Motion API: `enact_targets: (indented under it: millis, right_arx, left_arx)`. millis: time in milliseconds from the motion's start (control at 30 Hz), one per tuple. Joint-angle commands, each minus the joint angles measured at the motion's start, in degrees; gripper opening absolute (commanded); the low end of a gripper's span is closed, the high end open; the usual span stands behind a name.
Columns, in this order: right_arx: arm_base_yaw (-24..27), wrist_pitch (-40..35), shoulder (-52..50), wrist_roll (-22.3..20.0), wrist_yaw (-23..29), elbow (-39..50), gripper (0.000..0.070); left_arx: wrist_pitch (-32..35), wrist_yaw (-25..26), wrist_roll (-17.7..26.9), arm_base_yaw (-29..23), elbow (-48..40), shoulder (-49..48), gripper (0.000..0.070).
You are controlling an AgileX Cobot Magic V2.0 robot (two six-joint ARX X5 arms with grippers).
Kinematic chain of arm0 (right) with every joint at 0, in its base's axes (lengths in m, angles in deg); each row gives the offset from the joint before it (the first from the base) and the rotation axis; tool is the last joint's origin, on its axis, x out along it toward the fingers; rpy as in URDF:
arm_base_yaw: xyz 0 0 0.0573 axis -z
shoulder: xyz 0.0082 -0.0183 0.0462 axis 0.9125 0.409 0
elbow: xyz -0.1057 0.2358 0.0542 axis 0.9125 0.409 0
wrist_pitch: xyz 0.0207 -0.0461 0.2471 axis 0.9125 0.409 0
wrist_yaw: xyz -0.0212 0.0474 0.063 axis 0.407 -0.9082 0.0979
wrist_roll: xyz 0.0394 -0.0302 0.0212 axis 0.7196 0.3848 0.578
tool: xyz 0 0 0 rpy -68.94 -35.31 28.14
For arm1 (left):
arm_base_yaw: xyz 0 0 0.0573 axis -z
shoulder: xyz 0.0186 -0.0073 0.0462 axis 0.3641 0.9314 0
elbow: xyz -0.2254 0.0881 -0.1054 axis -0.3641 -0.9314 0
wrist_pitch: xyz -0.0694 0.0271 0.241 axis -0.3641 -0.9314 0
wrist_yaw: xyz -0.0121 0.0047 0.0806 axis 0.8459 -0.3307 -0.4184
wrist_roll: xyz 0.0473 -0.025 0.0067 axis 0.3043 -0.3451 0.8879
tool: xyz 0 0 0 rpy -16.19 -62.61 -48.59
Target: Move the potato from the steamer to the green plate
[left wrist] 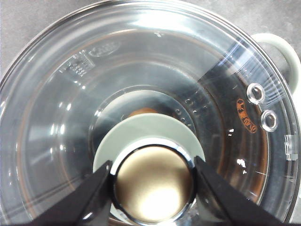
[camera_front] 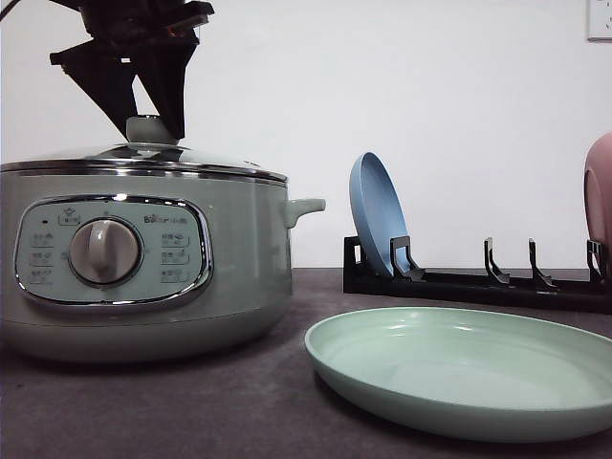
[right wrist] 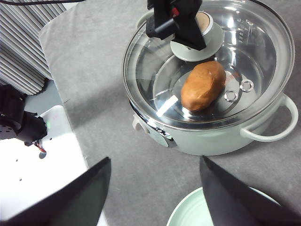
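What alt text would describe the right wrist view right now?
An orange-brown potato lies inside the pale green steamer under its closed glass lid, with the left gripper at the lid's green knob. The open right gripper hovers over grey table beside the mint-green plate.

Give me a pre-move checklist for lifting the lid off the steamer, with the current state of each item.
1. Left tool straddles the lid knob, one finger on each side: ok.
2. Fingers firmly clamped on the knob: cannot tell; they sit at its edges, contact pressure is not visible.
3. Glass lid seated on the steamer: ok, not yet lifted.
4. Potato inside under the lid: ok.
5. Green plate on the table beside the steamer with nothing on it: ok.
6. Right tool open and hanging well above the table, apart from the lid: ok.
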Motion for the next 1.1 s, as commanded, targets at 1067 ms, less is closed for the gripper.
enact_targets:
  millis: [1067]
  right_arx:
    - [-0.81, -0.44, 0.61, 1.65, 3.20, -1.01, 0.0373]
  left_arx:
    - [-1.80, -6.36, -0.59, -21.47, 1.44, -16.47, 0.0002]
